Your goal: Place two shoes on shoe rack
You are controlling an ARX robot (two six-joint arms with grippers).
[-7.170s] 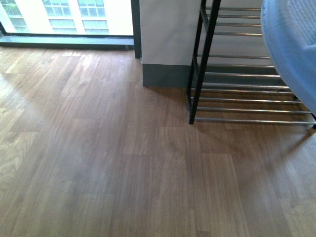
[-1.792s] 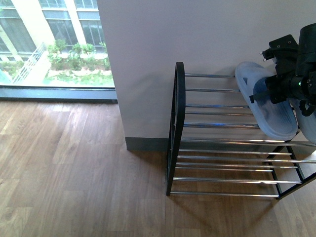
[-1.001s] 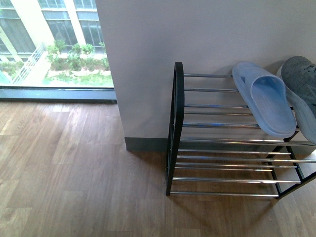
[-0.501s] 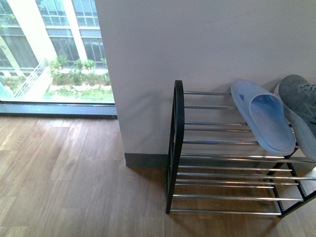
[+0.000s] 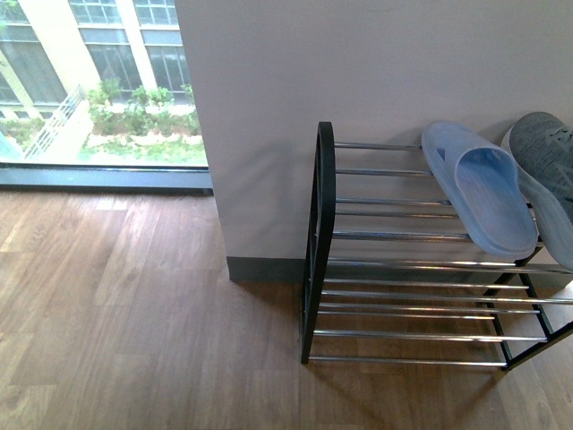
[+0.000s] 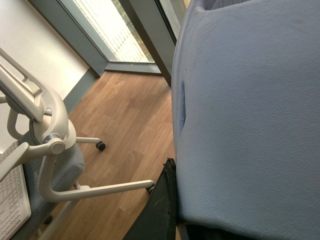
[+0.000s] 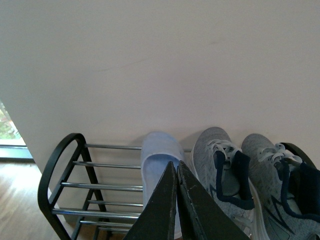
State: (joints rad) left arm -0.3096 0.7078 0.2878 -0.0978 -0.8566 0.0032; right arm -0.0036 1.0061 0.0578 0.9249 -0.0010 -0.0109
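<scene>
On the top tier of the shoe rack (image 5: 318,242) lies one pale blue slide sandal (image 5: 479,193) with a grey knit sneaker (image 5: 548,157) beside it; neither gripper shows in the front view. The right wrist view shows the rack (image 7: 74,136) against the wall, holding that sandal (image 7: 157,152) and two grey sneakers (image 7: 220,167) (image 7: 277,175). My right gripper (image 7: 176,165) is shut and empty, in front of the sandal and apart from it. My left gripper (image 6: 176,192) is shut on another pale blue sandal (image 6: 250,115), which hides all but one black finger (image 6: 159,212).
A white wall stands behind the rack, with a floor-length window (image 5: 98,81) to its left. Wooden floor (image 5: 134,313) spreads in front. In the left wrist view a white and grey office chair (image 6: 47,155) stands on its castors beside a window.
A gripper that hung over the sandal on the rack 1.8 s ago has left the front view. The view has shifted slightly since; the sandal and sneaker lie as before.
</scene>
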